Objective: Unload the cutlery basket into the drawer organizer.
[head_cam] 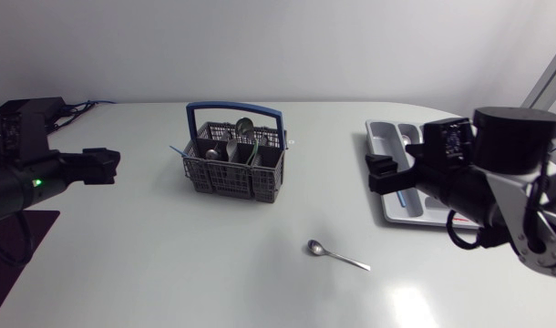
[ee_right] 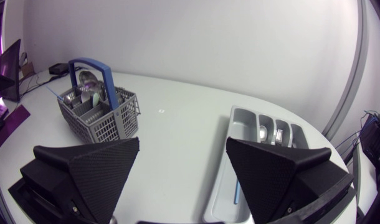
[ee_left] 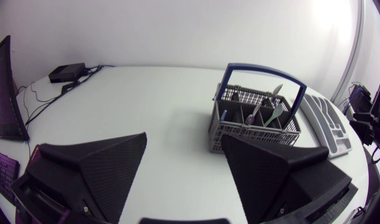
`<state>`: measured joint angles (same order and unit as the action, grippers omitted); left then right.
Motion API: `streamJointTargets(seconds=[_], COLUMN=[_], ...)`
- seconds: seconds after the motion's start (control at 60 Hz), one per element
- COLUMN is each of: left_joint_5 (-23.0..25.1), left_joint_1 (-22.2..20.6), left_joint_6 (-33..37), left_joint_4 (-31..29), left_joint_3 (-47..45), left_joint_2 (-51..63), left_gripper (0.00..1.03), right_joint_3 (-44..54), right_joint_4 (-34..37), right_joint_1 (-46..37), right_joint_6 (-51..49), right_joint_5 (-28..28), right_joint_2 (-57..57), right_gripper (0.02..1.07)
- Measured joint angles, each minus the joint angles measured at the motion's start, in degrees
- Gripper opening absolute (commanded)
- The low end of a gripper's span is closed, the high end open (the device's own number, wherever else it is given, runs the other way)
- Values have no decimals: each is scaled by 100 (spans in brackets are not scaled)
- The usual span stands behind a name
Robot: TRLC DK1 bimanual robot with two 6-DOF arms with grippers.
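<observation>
1. Basket placement: the cutlery basket [head_cam: 234, 164] stands on the surface [head_cam: 169, 264] straight ahead of the left jaws and well apart from them. Its blue handle is upright across the middle, so a reach has to drop in beside that hoop.
2. Several spoons [head_cam: 244, 128] stand in its compartments, bowls up and leaning on the dividers. Their tops are free for a pinch from above.
3. The left jaws are spread wide with nothing between them. The left arm [head_cam: 32, 182] is held up and points at the basket.
4. The right jaws are also spread and empty. The drawer organizer [ee_right: 240, 124] lies just under and ahead of them.
5. A few pieces [ee_right: 278, 134] already lie in the short compartments ahead of the right jaws, and a blue-handled piece [ee_right: 235, 191] lies in the long one beneath them. The unloading looks partly done.
6. A loose spoon [head_cam: 337, 255] lies flat on the surface between basket and organizer, beside the right jaws and nearer them than the left ones. Lying flat, it probably needs a low pinch across its handle.
</observation>
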<state>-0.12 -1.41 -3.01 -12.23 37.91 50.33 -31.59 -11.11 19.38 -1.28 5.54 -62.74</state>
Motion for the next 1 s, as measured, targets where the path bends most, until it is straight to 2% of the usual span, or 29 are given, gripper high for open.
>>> streamJointTargets(seconds=[0.1, 0.233, 0.283, 0.367, 0.45, 0.55, 0.7, 0.883, 1.0], left_joint_5=[-42, -68, -50, 295, 608, 1034, 1189, 1191, 1191], left_joint_1=[-37, -142, -184, -223, -247, -247, -249, -299, -317], left_joint_6=[120, 861, 1051, 1296, 1473, 1604, 1740, 1829, 1832], left_joint_4=[-103, -166, -214, -549, -483, -380, -256, -74, 15], left_joint_3=[243, 680, 789, 1054, 1071, 1071, 1069, 1069, 1060], left_joint_2=[420, 1062, 1250, 1626, 1821, 1943, 2079, 2083, 2083], left_gripper=[82, 82, 88, 90, 89, 89, 89, 89, 89], right_joint_3=[-542, -1281, -1515, -2009, -2540, -3012, -3574, -4304, -4577], right_joint_4=[297, 750, 824, 1198, 1591, 1694, 1692, 1644, 1488], right_joint_1=[238, 448, 507, 629, 765, 850, 863, 826, 839], right_joint_6=[-4, -186, -249, -422, -785, -1078, -1257, -1294, -1298], right_joint_5=[31, -83, -243, -387, -424, -588, -1104, -1252, -1261], right_joint_2=[-625, -1453, -1738, -2218, -2651, -3088, -3729, -4402, -4645], right_gripper=[102, 102, 102, 102, 102, 101, 95, 72, 45])
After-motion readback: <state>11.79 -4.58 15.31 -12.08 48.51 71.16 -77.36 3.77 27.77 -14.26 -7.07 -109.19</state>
